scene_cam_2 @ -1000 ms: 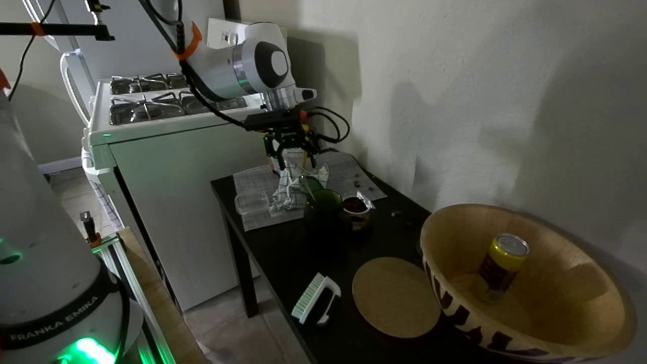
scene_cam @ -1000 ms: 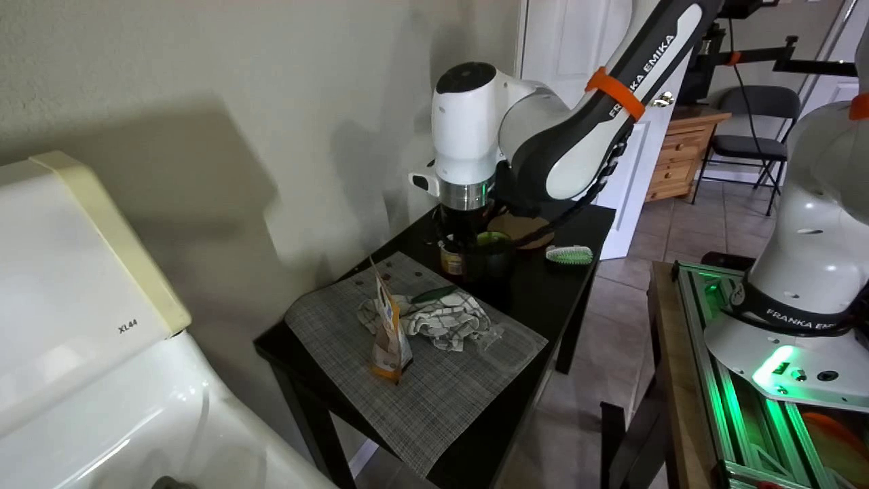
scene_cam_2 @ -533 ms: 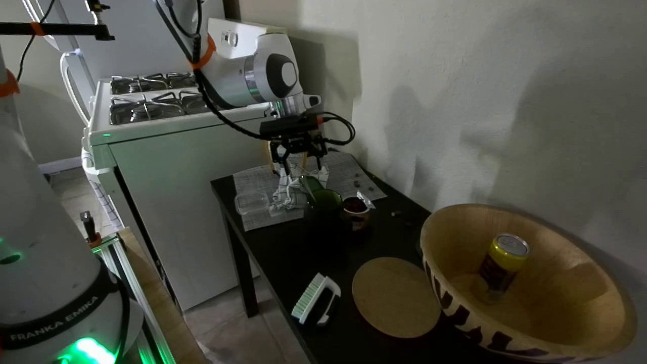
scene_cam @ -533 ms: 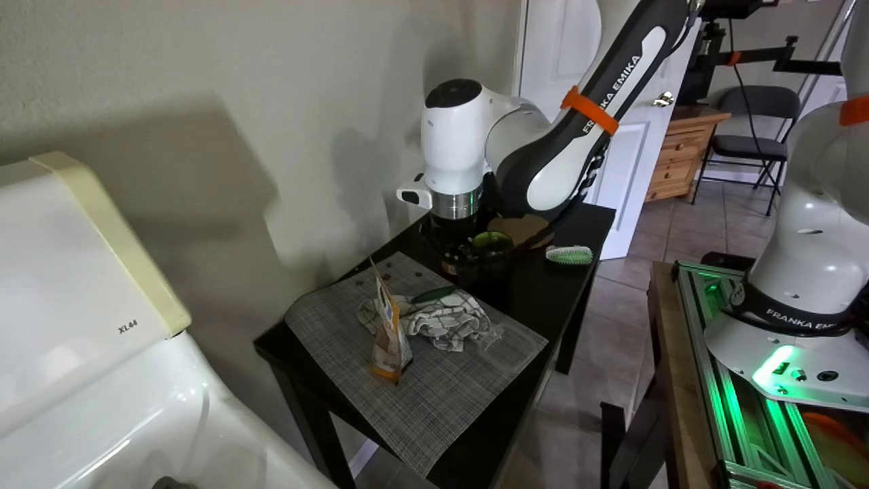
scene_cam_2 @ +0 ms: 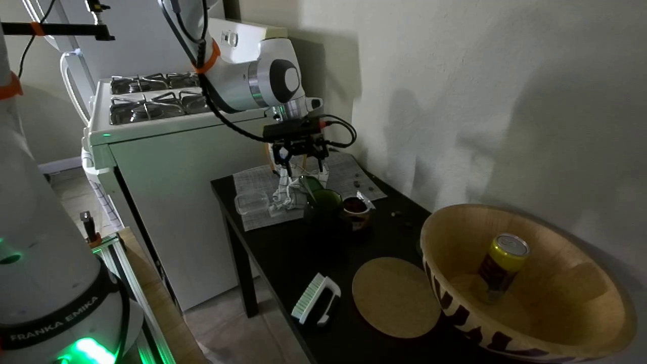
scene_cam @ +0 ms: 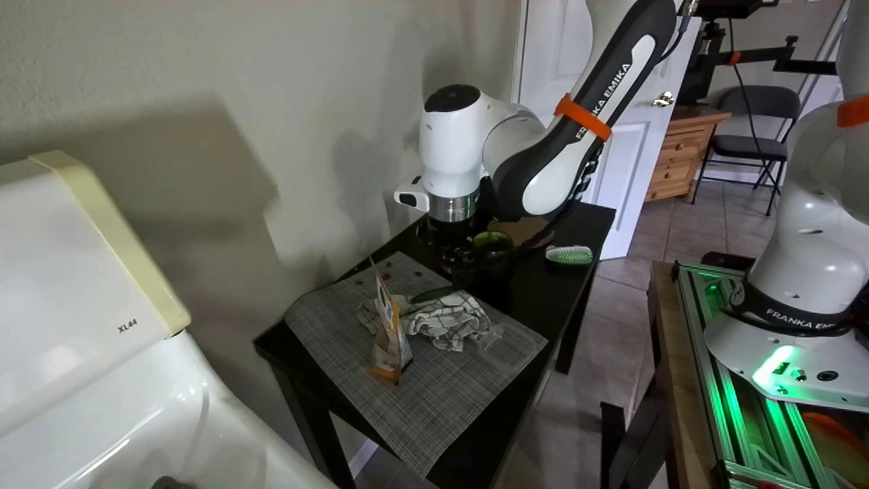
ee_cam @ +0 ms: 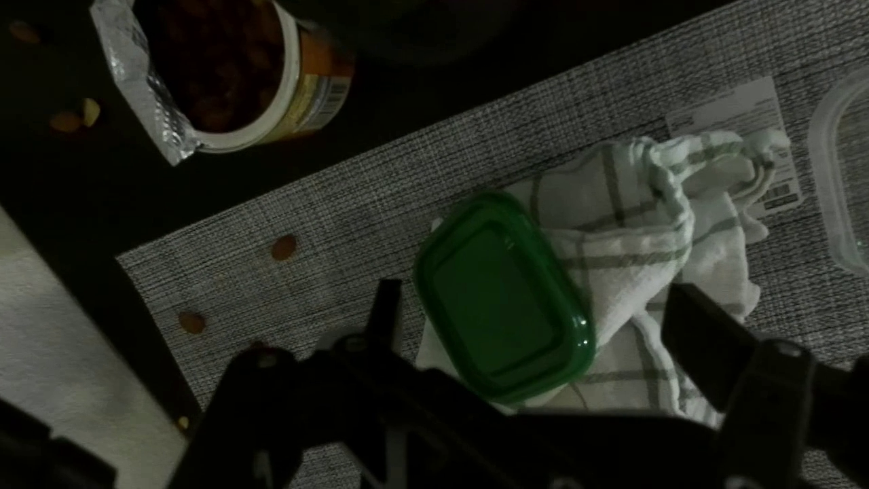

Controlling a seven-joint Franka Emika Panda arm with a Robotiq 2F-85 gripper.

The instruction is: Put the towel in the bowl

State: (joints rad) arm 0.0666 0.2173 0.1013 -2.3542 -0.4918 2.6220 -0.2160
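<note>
The white checked towel [scene_cam: 453, 320] lies crumpled on the grey mat in both exterior views [scene_cam_2: 289, 194]; it also shows in the wrist view [ee_cam: 631, 265]. A green lid [ee_cam: 502, 299] rests on part of it. The large wooden bowl [scene_cam_2: 566, 303] stands at the near right of the black table in an exterior view and holds a yellow can [scene_cam_2: 505, 263]. My gripper [scene_cam_2: 305, 171] is open and empty, above the table. In the wrist view its fingertips [ee_cam: 536, 295] appear on either side of the lid and part of the towel, apart from both.
A green cup [scene_cam_2: 327, 202] and an open tub of nuts [scene_cam_2: 357, 212] stand beside the mat. A snack bag [scene_cam: 388, 336] stands by the towel, a clear container [scene_cam: 512, 346] on its other side. A brush [scene_cam_2: 316, 299] and round board [scene_cam_2: 397, 296] lie near the bowl. The wall borders the table.
My arm and open gripper have moved down, shifting slightly right in one exterior view and left in another. The towel, lid and bowl have not moved.
</note>
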